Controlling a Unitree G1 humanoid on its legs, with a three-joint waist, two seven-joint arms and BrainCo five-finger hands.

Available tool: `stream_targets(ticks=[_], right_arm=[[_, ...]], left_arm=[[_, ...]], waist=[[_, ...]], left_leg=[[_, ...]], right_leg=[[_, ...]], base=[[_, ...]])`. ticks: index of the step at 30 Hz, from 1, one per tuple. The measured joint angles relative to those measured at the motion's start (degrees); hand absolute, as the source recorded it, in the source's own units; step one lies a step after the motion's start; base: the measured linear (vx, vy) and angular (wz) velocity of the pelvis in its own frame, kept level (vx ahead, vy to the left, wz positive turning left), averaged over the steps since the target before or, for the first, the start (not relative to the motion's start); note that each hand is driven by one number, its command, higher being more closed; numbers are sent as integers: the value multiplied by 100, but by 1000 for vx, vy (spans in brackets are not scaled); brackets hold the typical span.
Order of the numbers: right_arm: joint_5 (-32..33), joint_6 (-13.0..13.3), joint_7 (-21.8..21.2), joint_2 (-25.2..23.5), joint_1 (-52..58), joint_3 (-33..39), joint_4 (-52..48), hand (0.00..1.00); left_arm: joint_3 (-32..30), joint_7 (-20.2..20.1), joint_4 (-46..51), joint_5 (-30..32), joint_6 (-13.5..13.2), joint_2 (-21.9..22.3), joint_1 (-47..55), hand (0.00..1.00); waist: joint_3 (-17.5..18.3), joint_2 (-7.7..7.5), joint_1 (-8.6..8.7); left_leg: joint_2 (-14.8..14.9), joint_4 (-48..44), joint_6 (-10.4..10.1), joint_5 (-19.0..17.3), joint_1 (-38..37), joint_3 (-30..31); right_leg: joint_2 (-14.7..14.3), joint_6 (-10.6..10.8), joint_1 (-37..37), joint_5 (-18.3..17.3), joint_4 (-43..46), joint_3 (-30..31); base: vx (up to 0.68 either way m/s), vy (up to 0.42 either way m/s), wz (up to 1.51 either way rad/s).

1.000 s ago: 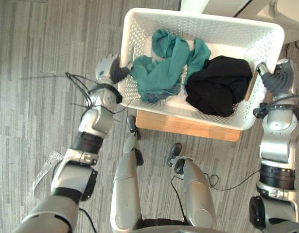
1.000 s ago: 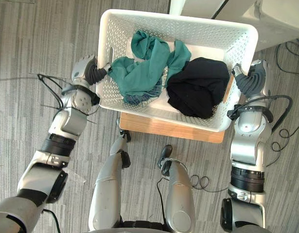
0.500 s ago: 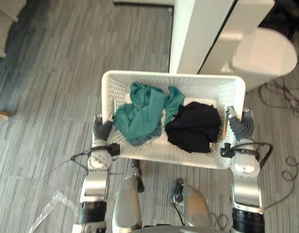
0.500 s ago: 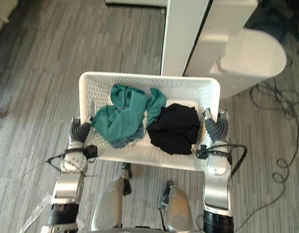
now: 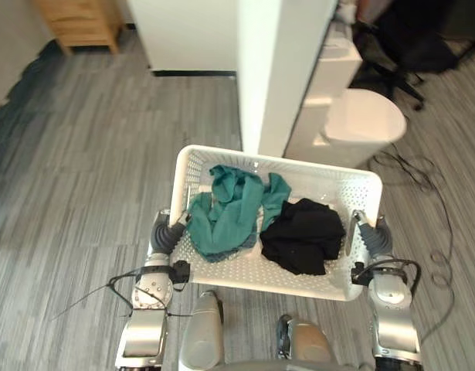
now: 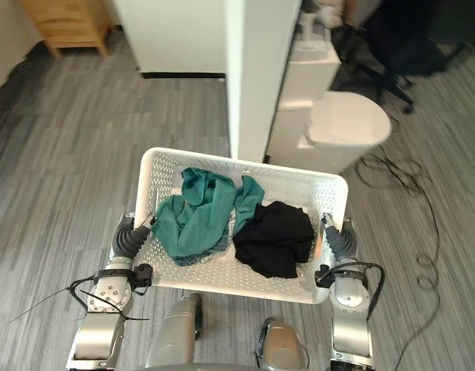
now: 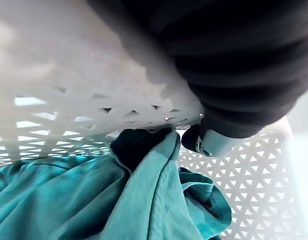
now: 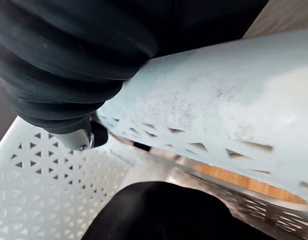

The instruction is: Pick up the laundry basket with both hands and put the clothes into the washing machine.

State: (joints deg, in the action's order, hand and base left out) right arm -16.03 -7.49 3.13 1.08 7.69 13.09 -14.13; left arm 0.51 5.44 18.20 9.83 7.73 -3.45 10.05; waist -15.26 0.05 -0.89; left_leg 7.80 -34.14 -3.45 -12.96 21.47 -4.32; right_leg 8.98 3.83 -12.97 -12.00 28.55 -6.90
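**Basket held at both ends, clothes inside**

In the upper left corner of the head views a wooden cabinet [image 5: 79, 19] stands on the grey plank floor [image 5: 83, 154].

Low in the frame and left of centre, the left hand [image 5: 169, 234] sits against the left end of the white laundry basket [image 5: 222, 267]. Its wrist view shows the dark cover lying over the rim and a dark-tipped fingertip [image 7: 206, 142] hooked down inside the perforated wall – curled round the rim, just beside the cloth.

The basket fills the lower middle of the frame, spanning the gap between the two hands. In its left half lies a bundle of teal clothes [image 5: 222, 216]. In its right half lies a heap of black clothes [image 5: 303, 236], touching the teal.

At the basket's right end the right hand [image 5: 366, 236] grips in the same way – its wrist view shows a fingertip [image 8: 86, 139] tucked under the rim on the inside.

Above the basket's far rim, at top centre, rises a white pillar [image 5: 279, 69]. Right of it stands a white toilet [image 5: 364, 127] with a rounded top, near the basket's far right corner. A dark office chair [image 5: 411, 46] is in the upper right corner.
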Motion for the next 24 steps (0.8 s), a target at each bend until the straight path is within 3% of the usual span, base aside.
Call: stream_targets(ticks=[1,2,3,4,5,7,9,10,11,12,13,16,17,18,19,20,21,23,24], right_arm=[[13,11,78,6,-57,9,-161,100],[14,9,132,-8,-132,9,-180,100],[10,12,225,-61,-255,-11,-236,100],[5,11,292,-87,-355,-103,-240,100],[-2,14,322,-67,-419,-188,-232,100],[-30,53,328,-31,-692,-387,-19,100],[-40,146,323,105,-1095,-491,432,100],[-59,156,314,252,-1372,-541,720,100],[-60,155,319,297,-1443,-540,771,100],[-59,153,315,436,-1540,-544,866,100],[-47,145,321,580,-1536,-535,980,100],[-18,103,316,601,-1478,-564,1233,100],[-20,100,324,602,-1478,-605,1238,100],[4,109,350,588,-1489,-630,1315,100],[25,119,359,564,-1494,-640,1345,100],[96,201,440,495,-1507,-654,1395,100],[193,279,489,487,-1566,-644,1444,100],[303,367,624,466,-1709,-633,1593,100],[378,368,683,457,-1694,-632,1593,100]], left_arm=[[-3,19,169,2,-13,59,-6,100],[-13,55,244,13,-16,110,-29,100],[-82,108,314,111,-24,167,-105,100],[-145,158,386,137,-21,168,-96,100],[-195,236,480,193,-23,167,-66,100],[-390,293,681,210,-36,161,76,100],[-525,348,680,209,-66,163,75,100],[-570,351,671,210,-84,159,41,100],[-565,351,639,209,-93,163,-15,100],[-562,342,554,209,-118,226,-72,100],[-506,330,384,211,-131,348,-116,100],[-462,328,30,218,-129,377,-120,100],[-480,346,-15,216,-129,363,-119,100],[-483,383,-14,218,-133,366,-117,100],[-493,417,-13,223,-134,360,-118,100],[-495,488,-10,234,-148,315,-107,100],[-488,520,11,234,-205,311,-107,100],[-434,649,78,240,-307,288,-136,100],[-420,657,80,241,-315,266,-169,100]], waist=[[15,3,13],[32,32,29],[26,5,10],[37,-2,49],[78,-25,1],[376,-84,-74],[675,-90,-171],[853,-134,-240],[894,-155,-296],[949,-155,-328],[963,-33,-275],[968,-64,-232],[964,-85,-135],[964,-86,-137],[960,-86,-143],[922,-157,-177],[968,-97,-198],[1047,26,-138],[1046,-15,-81]], left_leg=[[-30,102,246,-20,-57,-435],[57,268,372,23,-132,-685],[117,338,617,10,-354,-1356],[124,380,740,-58,-654,-1845],[127,483,782,-69,-846,-2206],[132,798,875,-30,-1029,-2944],[218,1019,939,49,-986,-3615],[334,1047,943,123,-806,-4081],[373,1056,925,177,-717,-4217],[428,1130,857,358,-600,-4491],[598,1188,798,546,-536,-4532],[954,1172,589,762,-621,-4107],[1038,1094,523,808,-620,-3557],[1101,834,506,820,-617,-2628],[1109,642,505,820,-602,-2196],[1064,378,327,653,-525,-1363],[834,408,33,465,-557,-736],[600,802,-74,238,-820,-233],[545,1176,-143,248,-1031,-266]], right_leg=[[220,-335,-354,224,125,-305],[294,-389,-306,210,30,-409],[722,-564,-442,-26,1153,-930],[1054,-622,-210,-287,2087,-1376],[1237,-630,62,-404,2424,-1680],[1538,-640,607,-498,2473,-2321],[1714,-606,1039,-511,1922,-2695],[1644,-233,1342,-448,726,-2726],[1473,216,1354,-519,143,-2625],[1144,555,1363,-505,-812,-2531],[805,673,1371,-222,-1425,-2372],[288,449,1543,278,-2233,-1874],[148,367,1589,363,-2338,-1647],[30,322,1629,393,-2330,-1295],[-14,307,1676,402,-2339,-1140],[-57,289,1759,413,-2337,-798],[-35,267,1699,429,-2325,-610],[-151,259,1480,453,-2228,-214],[-136,269,1392,522,-2204,-107]], base=[[-124,219,-142],[-159,249,-184],[-166,283,-184],[-150,267,-202],[-161,245,-215],[-153,120,-196],[-193,50,-187],[-204,-17,-167],[-311,-72,-182],[-245,-118,-134],[-220,-133,-123],[-161,-181,-113],[-131,-134,-124],[-118,-115,-129],[-108,-92,-149],[-14,29,-130],[-6,109,-132],[17,167,-107],[21,108,-86]])
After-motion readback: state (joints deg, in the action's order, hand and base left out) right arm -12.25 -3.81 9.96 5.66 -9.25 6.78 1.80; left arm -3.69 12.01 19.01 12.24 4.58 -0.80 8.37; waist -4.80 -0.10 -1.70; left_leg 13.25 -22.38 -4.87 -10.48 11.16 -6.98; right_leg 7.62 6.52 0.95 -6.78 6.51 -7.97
